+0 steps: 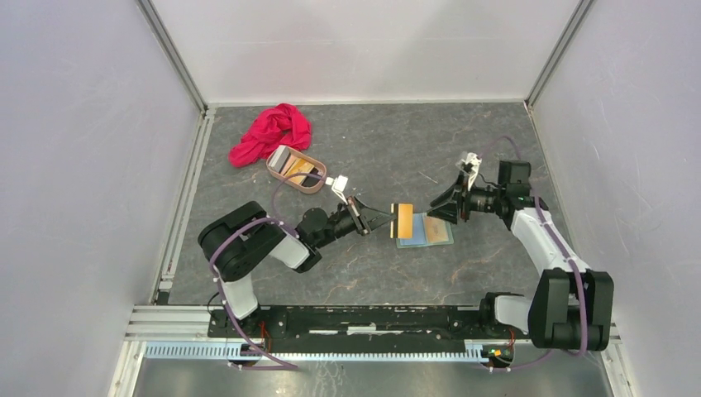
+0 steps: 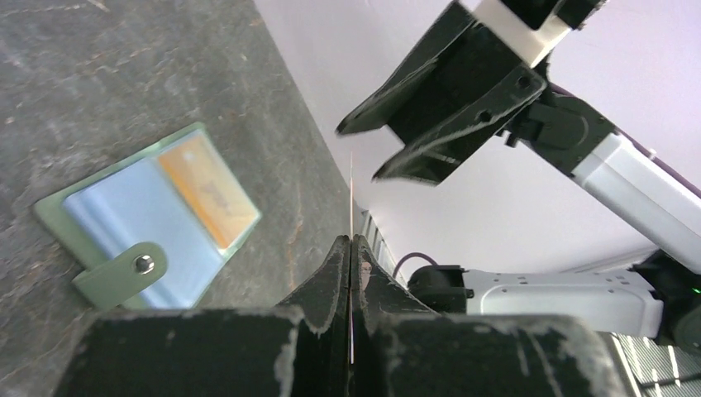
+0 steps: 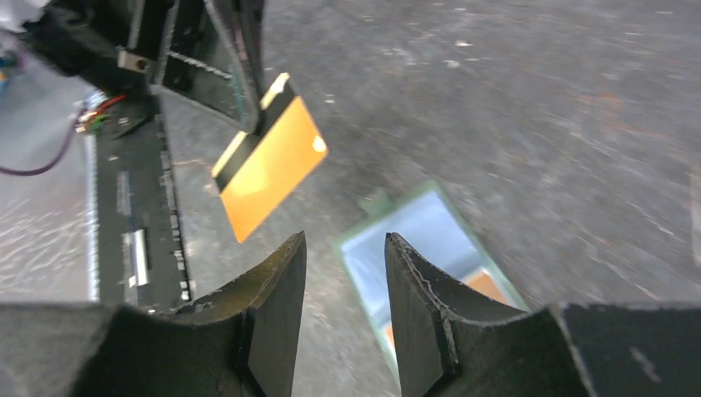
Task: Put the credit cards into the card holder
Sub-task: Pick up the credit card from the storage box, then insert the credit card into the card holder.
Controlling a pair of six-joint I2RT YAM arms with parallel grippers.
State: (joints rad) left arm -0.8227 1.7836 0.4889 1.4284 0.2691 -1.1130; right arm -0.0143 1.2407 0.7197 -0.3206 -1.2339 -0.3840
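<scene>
My left gripper (image 1: 387,219) is shut on an orange-gold credit card (image 1: 404,220) with a dark stripe, holding it flat over the left edge of the card holder (image 1: 438,231). In the left wrist view the card (image 2: 351,194) shows as a thin line rising from the shut jaws. The sage-green card holder (image 2: 124,219) lies open on the table, pale blue inside, with another orange card (image 2: 207,190) tucked in a pocket. My right gripper (image 1: 441,207) hovers open over the holder's right side, empty. From the right wrist, the held card (image 3: 269,165) hangs ahead of the open gripper (image 3: 345,244), holder (image 3: 413,231) below.
A pinkish-tan oval tray (image 1: 311,186) with more cards (image 1: 288,159) stands at the back left, next to a crumpled red cloth (image 1: 271,132). White walls enclose the table on three sides.
</scene>
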